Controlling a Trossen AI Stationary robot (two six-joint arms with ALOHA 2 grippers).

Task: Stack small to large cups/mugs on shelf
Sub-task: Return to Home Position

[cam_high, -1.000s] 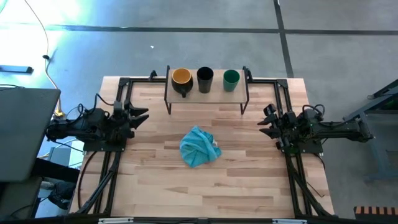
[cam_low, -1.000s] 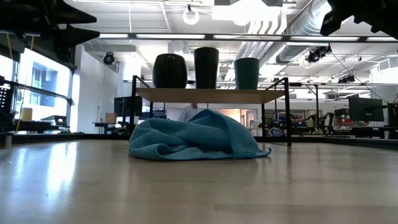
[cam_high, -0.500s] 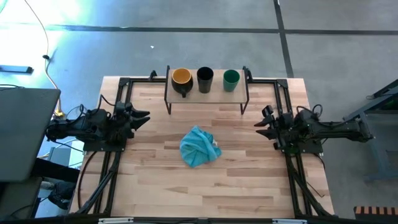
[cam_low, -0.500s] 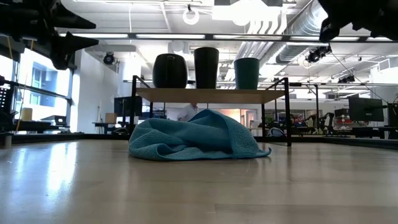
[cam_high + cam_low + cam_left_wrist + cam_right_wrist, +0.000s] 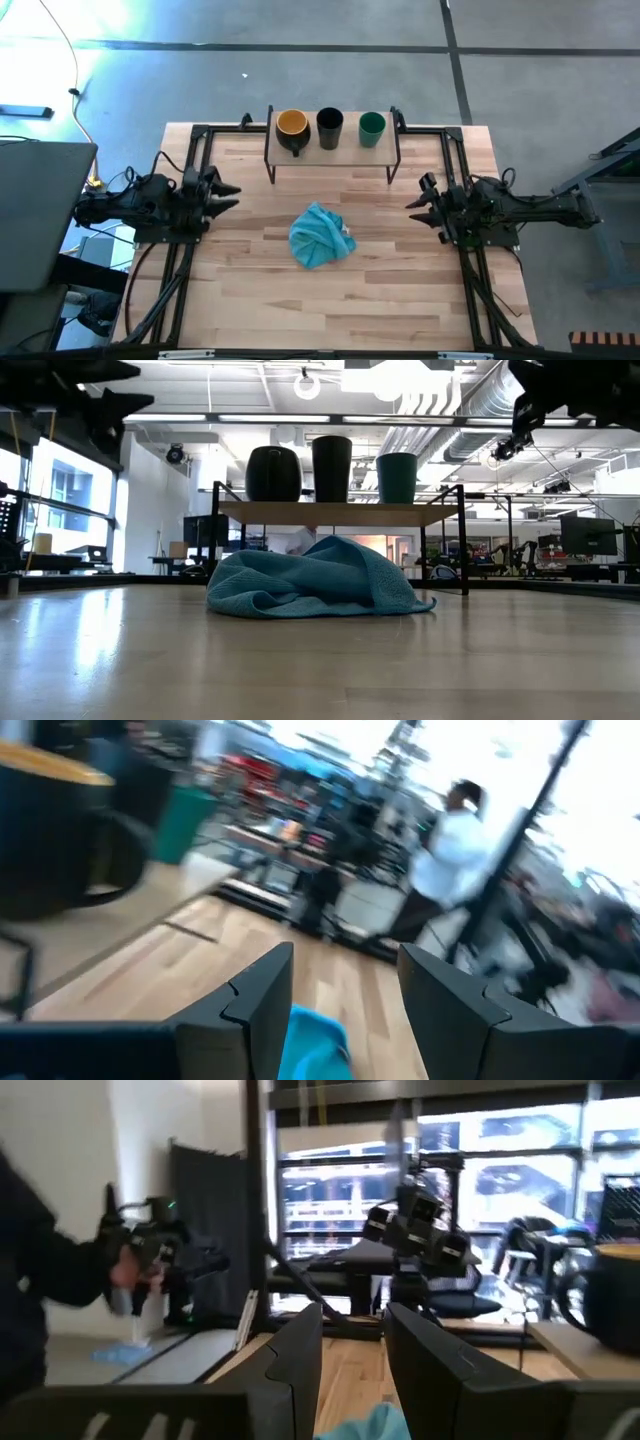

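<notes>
Light-wood surface (image 5: 400, 290), hardly touched lately: small green cup (image 5: 372, 127), taller black cup (image 5: 329, 127) and wide dark yellow-lined mug (image 5: 292, 127) are kept lined up on the far low wooden shelf (image 5: 350, 148). The left end effector (image 5: 230, 190) and right end effector (image 5: 418, 196), both spread and empty, were shifted slightly, and nothing is stacked.

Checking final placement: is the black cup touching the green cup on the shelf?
Apart. The low view shows bright background between the black cup and the green cup; the high view shows bare shelf between them.
</notes>
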